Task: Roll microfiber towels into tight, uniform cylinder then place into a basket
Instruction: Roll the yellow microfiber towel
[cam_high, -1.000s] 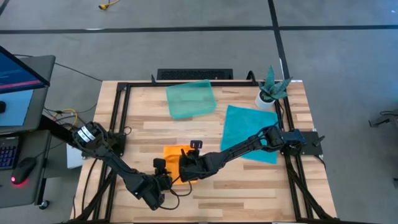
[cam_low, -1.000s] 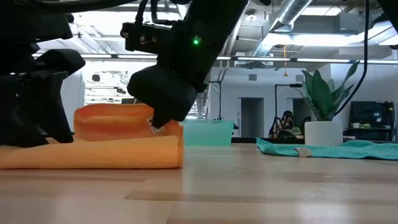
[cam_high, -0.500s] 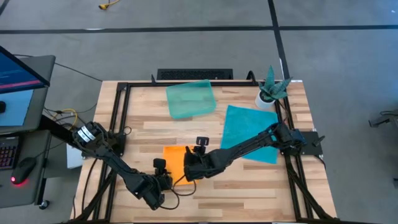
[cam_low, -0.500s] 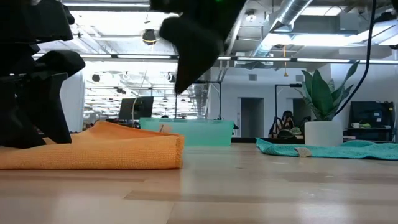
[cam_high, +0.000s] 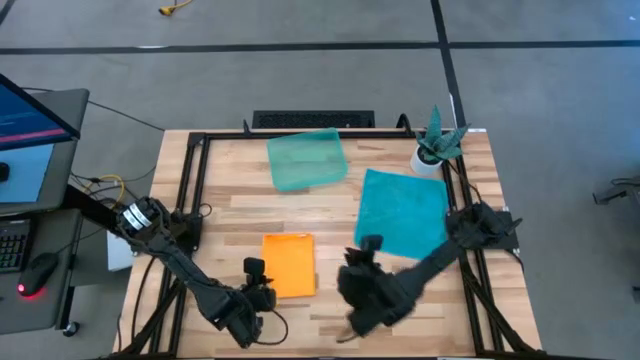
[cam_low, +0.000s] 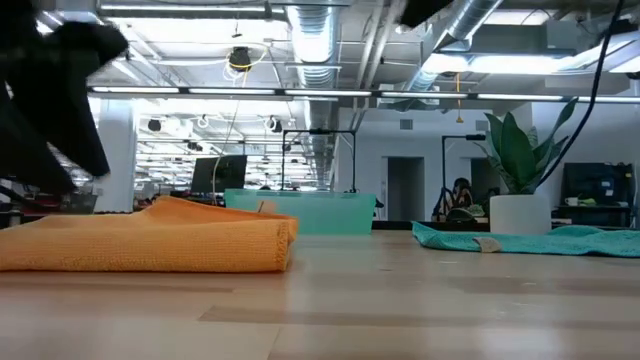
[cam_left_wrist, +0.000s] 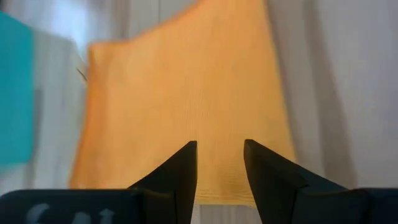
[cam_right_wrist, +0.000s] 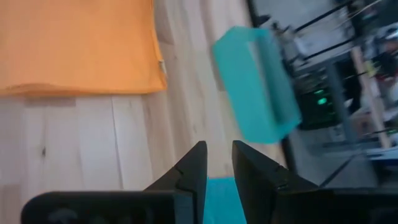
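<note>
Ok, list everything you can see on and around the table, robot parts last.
orange towel: one, bright orange, folded flat near the table's front, left of centre.
teal towel: one, teal-blue, spread flat on the right side.
basket: one, translucent pale green, at the back, left of centre.
potted plant: one, green in a white pot, back right corner.
table: one, light wood with a black frame.
monitor: one, lit screen, off the table's left edge.
left tool: one, dark, at the orange towel's front left corner, fingers slightly apart, holding nothing.
right tool: one, dark, over bare wood right of the orange towel, fingers slightly apart, holding nothing.
</note>
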